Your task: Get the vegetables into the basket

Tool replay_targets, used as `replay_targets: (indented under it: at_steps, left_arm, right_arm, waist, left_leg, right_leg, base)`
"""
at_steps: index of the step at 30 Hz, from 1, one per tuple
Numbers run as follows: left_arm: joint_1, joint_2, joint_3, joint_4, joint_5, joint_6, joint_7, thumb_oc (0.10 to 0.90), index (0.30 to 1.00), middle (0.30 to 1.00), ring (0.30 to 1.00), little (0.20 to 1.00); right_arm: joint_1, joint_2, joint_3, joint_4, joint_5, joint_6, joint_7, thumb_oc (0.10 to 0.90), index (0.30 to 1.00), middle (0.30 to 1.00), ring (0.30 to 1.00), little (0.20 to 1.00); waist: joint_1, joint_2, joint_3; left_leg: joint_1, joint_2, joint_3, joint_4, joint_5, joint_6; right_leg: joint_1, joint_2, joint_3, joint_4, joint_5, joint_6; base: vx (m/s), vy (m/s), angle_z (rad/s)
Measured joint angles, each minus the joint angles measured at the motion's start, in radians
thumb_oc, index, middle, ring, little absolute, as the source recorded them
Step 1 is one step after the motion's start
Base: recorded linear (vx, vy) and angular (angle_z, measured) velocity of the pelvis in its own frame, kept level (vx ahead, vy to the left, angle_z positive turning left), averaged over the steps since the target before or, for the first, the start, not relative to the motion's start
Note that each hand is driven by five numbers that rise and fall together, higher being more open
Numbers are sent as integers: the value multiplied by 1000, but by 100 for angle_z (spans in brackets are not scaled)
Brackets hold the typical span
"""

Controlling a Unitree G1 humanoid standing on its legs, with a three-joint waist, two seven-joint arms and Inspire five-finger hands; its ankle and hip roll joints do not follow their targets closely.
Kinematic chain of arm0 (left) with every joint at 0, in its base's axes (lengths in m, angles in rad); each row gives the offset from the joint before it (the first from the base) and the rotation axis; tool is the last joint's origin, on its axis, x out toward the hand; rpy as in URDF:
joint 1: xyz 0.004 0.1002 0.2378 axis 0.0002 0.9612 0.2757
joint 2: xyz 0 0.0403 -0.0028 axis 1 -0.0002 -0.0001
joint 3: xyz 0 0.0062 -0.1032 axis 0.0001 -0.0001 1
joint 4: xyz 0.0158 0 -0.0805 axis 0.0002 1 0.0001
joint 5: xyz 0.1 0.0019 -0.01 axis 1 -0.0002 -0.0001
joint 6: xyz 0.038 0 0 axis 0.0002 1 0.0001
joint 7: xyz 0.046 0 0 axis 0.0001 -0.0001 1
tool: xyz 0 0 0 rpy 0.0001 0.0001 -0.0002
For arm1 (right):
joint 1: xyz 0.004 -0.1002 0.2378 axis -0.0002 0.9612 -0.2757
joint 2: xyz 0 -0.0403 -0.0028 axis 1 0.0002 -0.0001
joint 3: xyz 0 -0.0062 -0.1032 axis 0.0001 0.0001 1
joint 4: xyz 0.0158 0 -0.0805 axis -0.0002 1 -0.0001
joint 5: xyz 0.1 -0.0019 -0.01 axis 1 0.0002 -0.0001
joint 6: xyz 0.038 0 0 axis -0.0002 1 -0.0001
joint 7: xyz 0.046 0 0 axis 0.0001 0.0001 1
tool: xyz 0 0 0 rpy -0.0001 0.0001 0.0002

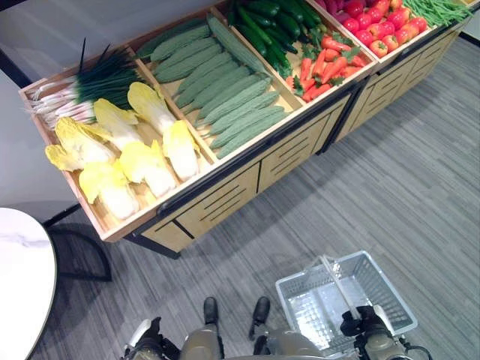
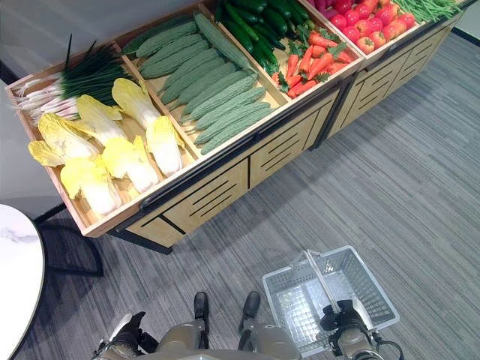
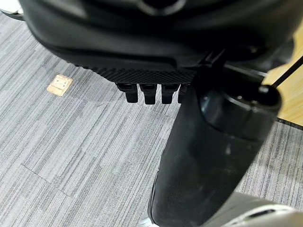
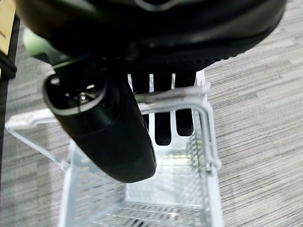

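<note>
The right hand (image 4: 142, 94) had its fingers (image 4: 163, 127) hooked round the handle of the light, rigid white plastic basket (image 1: 390, 300) at lower right, while the left hand (image 3: 151, 90), fingers spread open and holding nothing, would best grip the firm ridged green gourds (image 1: 232, 101) at upper centre mid-length.

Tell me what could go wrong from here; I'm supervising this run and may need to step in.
The basket hangs by its thin handle from the right hand, so it could swing or slip. It holds no vegetables yet, and the cabbages lie on a sloped stand, where the left hand might set neighbours sliding.
</note>
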Motion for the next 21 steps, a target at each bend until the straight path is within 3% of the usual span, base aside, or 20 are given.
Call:
replay_targets:
  at_steps: [3,6,10,13,16,17,18,19,20,21]
  left_arm:
    - [-6,-4,-1,-2,0,-2,-1,900,1000,1000,1000,1000]
    - [-13,-4,-1,-6,0,-5,0,900,1000,1000,1000,1000]
    - [-13,4,0,-4,0,-3,0,900,1000,1000,1000,1000]
    - [-13,27,36,-3,0,-5,1,900,1000,1000,1000,1000]
    - [-4,32,35,-1,0,-7,1,900,1000,1000,1000,1000]
    - [-5,42,35,2,0,-7,1,900,1000,1000,1000,1000]
    - [-11,55,16,0,-1,-4,1,900,1000,1000,1000,1000]
    - [-15,59,14,-2,-1,-2,2,900,1000,1000,1000,1000]
    - [-13,64,9,2,-1,-3,4,900,1000,1000,1000,1000]
    - [-30,66,12,12,-3,-3,5,900,1000,1000,1000,1000]
  right_arm:
    - [6,0,-1,10,0,2,0,400,300,300,300,300]
    - [16,10,-1,25,0,7,2,400,300,300,300,300]
    - [17,19,-4,23,0,17,1,400,300,300,300,300]
    - [-11,28,-3,28,-1,17,1,400,300,300,300,300]
    - [-27,33,-6,46,0,17,1,400,300,300,300,300]
    - [-38,37,-3,37,0,18,-5,400,300,300,300,300]
    - [-32,41,1,17,3,19,-11,400,300,300,300,300]
    - [-30,48,3,19,4,23,-11,400,300,300,300,300]
    - [-36,55,5,16,9,22,-12,400,300,300,300,300]
    - [-38,67,3,11,12,21,-16,400,300,300,300,300]
  waist:
    - [1,14,1]
    - [3,15,0]
    - [5,13,0]
    - [27,-17,-2]
    - [35,-39,-18]
    - [35,-53,-21]
    - [18,-67,-28]
    - [10,-63,-26]
    - [12,-62,-26]
    - [7,-60,-24]
  left_leg:
    - [-2,-1,2,5,11,20]
    - [1,-39,4,4,-6,66]
    - [11,-77,2,1,-16,95]
    - [36,-99,-2,-3,-39,118]
    - [80,-104,-11,-7,-74,148]
    - [78,-115,-14,3,-70,164]
    - [88,-142,-63,6,-75,194]
    - [95,-151,-79,6,-66,193]
    - [95,-152,-88,3,-67,189]
    - [89,-156,-118,2,-67,176]
  right_leg:
    - [-2,-7,0,12,-4,16]
    - [-24,-55,1,70,-28,58]
    - [-37,-103,10,121,-39,76]
    - [-15,-123,18,140,-50,100]
    - [-64,-165,32,338,-83,136]
    - [-148,-202,62,514,-91,145]
    - [-262,-224,175,710,-119,172]
    - [-297,-206,251,692,-125,179]
    - [-308,-189,315,595,-126,181]
    - [-294,-189,322,366,-114,196]
  base:
    - [56,82,-2]
    - [81,147,7]
    - [65,135,11]
    - [125,224,7]
    - [51,167,8]
    - [83,35,41]
    - [128,-61,64]
    - [154,-179,69]
    - [156,-234,62]
    - [138,-214,59]
